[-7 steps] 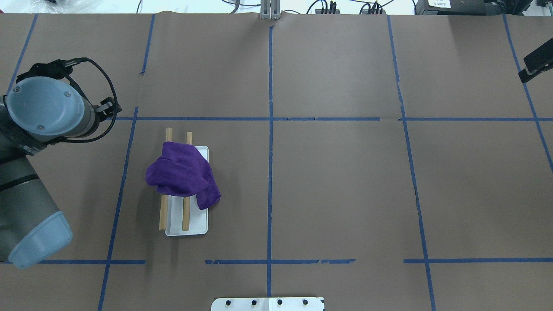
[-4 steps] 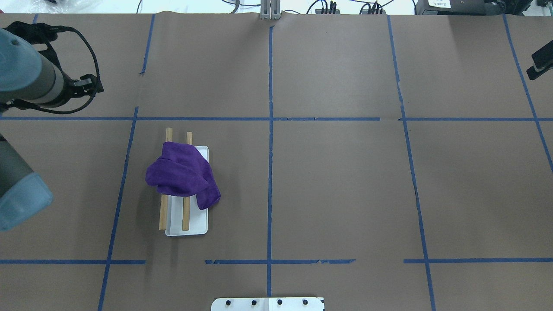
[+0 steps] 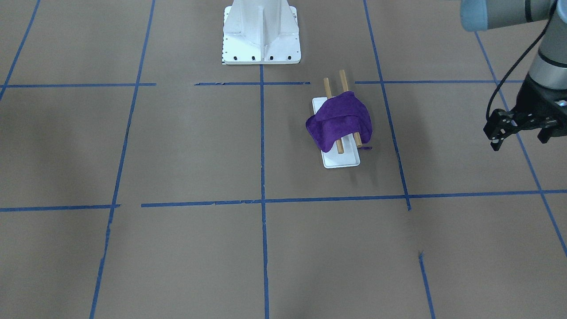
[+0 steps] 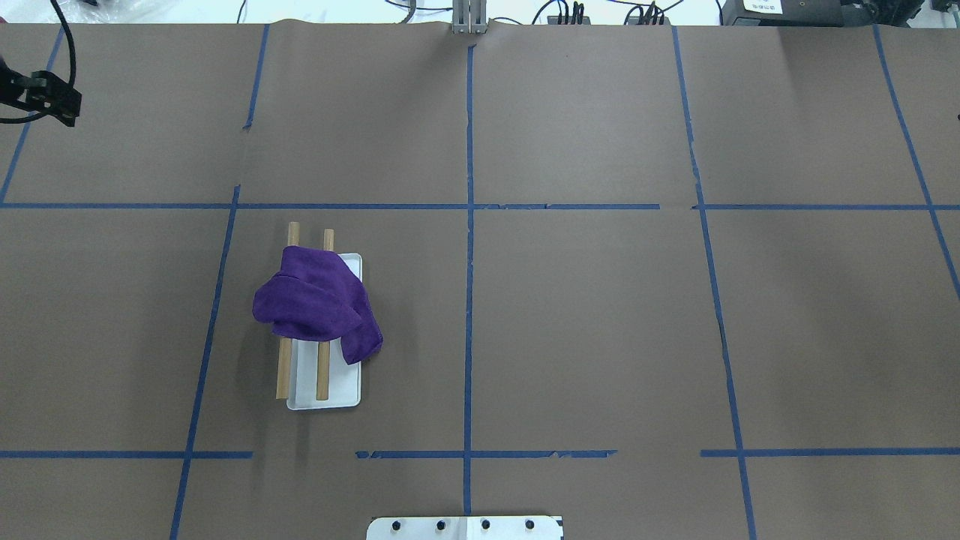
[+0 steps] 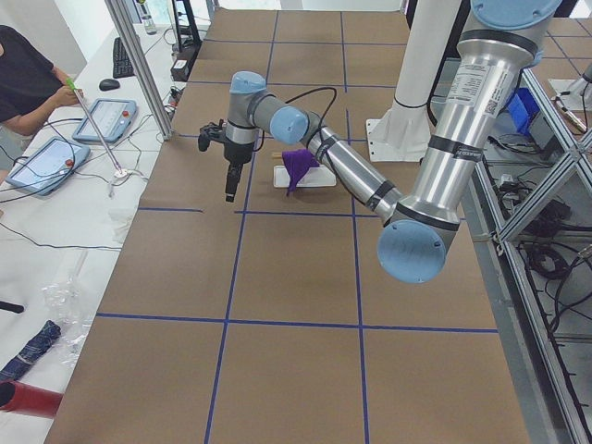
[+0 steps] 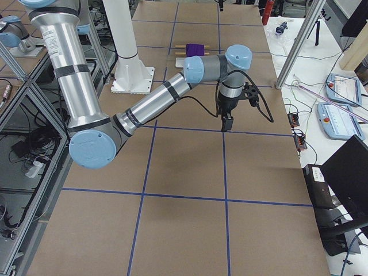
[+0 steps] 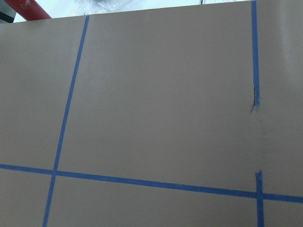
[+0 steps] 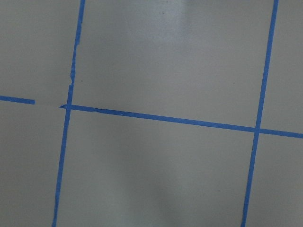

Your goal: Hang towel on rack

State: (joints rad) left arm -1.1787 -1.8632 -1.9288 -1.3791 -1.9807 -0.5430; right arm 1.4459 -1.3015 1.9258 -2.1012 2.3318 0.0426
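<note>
The deep-purple towel (image 4: 315, 300) lies bunched over the two wooden rails of the rack (image 4: 323, 371), which stands on a white base (image 4: 341, 390). One end hangs off the rack's right side. In the front view the towel (image 3: 339, 119) covers the rails' middle, and its thin loop string (image 3: 366, 148) trails beside the base (image 3: 341, 160). My left gripper (image 3: 518, 139) is open and empty, far to the rack's left and above the table. It also shows in the left view (image 5: 229, 192). My right gripper (image 6: 226, 122) shows only in the right view, and it is open.
The robot's white pedestal (image 3: 261, 44) stands at the table's near edge. Blue tape lines (image 4: 469, 225) grid the brown table. An operator with tablets (image 5: 37, 157) sits at a side bench past the table's far side. Both wrist views show mostly bare table and tape.
My left arm has swung back and to the left, almost out of the overhead view. The right arm's tip has left the right edge. The towel and rack have not moved.
</note>
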